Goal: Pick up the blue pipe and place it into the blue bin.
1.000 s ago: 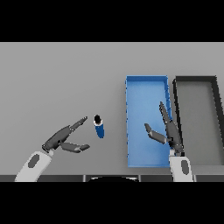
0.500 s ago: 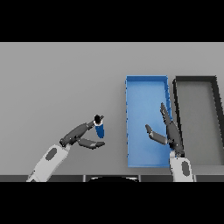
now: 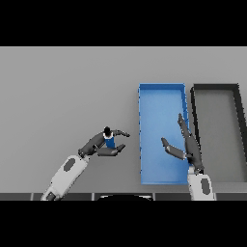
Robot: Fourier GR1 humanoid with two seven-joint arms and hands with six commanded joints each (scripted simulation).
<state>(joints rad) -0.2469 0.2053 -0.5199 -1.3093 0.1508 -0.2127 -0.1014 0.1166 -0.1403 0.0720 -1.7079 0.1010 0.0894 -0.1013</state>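
Note:
The blue pipe (image 3: 110, 141) stands on end on the grey table (image 3: 58, 96), left of the blue bin (image 3: 161, 103). My left hand (image 3: 95, 145) reaches in from the lower left. Its fingers (image 3: 120, 132) pass behind the pipe and its thumb (image 3: 112, 152) lies in front, so the pipe sits in the gap between them. The fingers are bent but not closed round it. My right hand (image 3: 189, 147) hovers open over the blue bin's right side, fingers pointing away from me.
A black bin (image 3: 216, 91) stands right beside the blue bin on its right. The blue bin holds nothing but my right hand above it.
My left hand has moved right to the pipe, and its fingers and thumb now lie on either side of it. The pipe and the right hand have stayed put.

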